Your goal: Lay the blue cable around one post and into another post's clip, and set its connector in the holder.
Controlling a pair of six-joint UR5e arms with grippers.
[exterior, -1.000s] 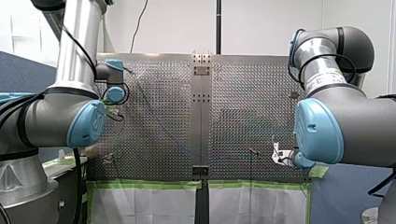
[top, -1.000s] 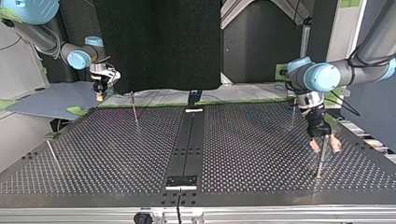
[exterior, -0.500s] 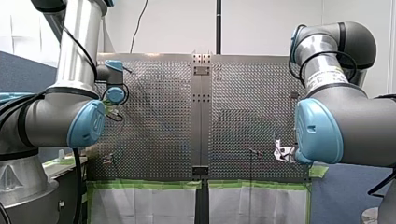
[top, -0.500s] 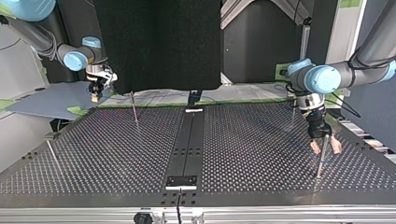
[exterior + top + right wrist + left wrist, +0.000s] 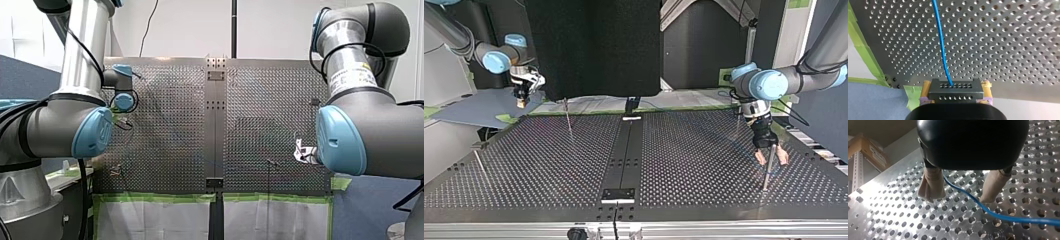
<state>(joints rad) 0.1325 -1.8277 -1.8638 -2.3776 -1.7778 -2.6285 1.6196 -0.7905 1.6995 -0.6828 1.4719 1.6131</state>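
1 thin blue cable (image 5: 941, 42) runs from 1 black, perforated connector (image 5: 955, 93), clamped between my right gripper's (image 5: 956, 84) yellow pads at the top view's 10 o'clock. It passes loose between my left gripper's (image 5: 961, 196) 2 spread beige pads, at 3 o'clock.

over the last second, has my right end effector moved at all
Yes. In the top view my right end effector, gripping the connector, has shifted toward the view's left, farther from the thin post near the table's far edge.
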